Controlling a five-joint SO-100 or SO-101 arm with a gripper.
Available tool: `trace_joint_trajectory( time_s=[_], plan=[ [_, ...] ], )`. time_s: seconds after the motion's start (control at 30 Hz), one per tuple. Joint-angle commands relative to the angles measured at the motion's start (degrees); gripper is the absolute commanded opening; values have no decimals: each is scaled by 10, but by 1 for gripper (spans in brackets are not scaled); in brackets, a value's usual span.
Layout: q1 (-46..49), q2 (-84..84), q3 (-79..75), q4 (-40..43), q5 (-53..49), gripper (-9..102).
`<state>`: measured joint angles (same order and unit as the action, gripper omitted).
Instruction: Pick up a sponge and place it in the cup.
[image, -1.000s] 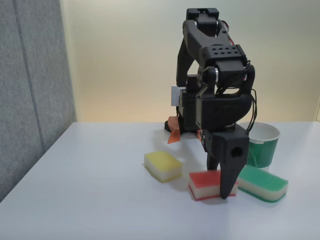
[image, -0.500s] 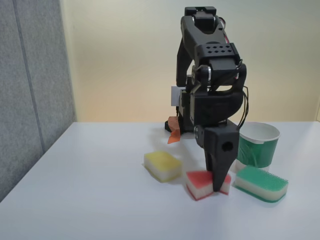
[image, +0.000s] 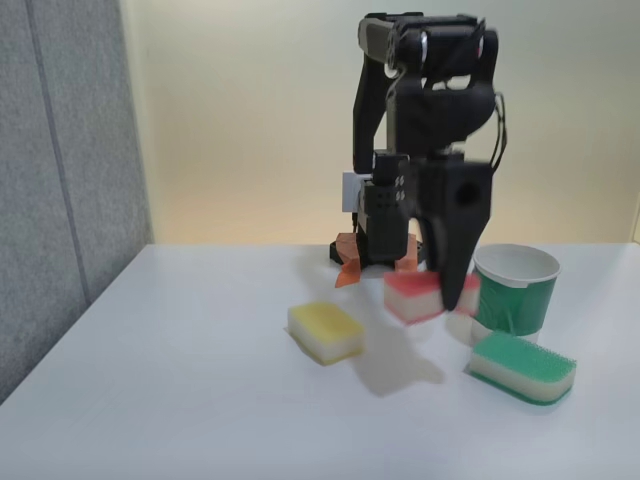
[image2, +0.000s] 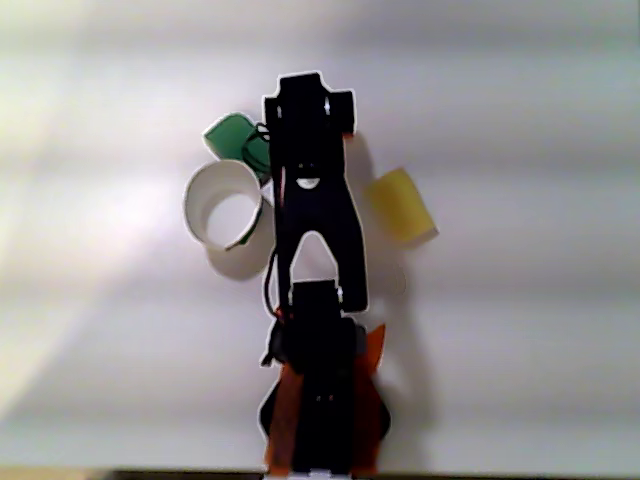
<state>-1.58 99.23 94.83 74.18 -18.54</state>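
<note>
Above the table (image: 200, 400), jaws (image: 447, 295) clamp the sponge (image: 415, 294) beside the cup (image: 516, 290); no legible writing.

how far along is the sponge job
Pick-up looks done: in the fixed view the gripper is shut on the red sponge, which hangs above the table with its shadow below. In hand: it sits just left of the cup, about rim height. Left: move it over the cup's opening and release. The yellow sponge and green sponge lie untouched.

Sponge (image: 417, 296) in gripper (image: 447, 300), airborne
</note>
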Motion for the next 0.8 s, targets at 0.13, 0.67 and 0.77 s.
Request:
trace_joint_trajectory(
  time_s=[0.13, 0.67, 0.77],
  plan=[
    [-40, 83, -43, 4, 46, 0],
    [-198, 208, 50, -43, 103, 0],
    [-227, 223, 74, -47, 93, 0]
  ],
)
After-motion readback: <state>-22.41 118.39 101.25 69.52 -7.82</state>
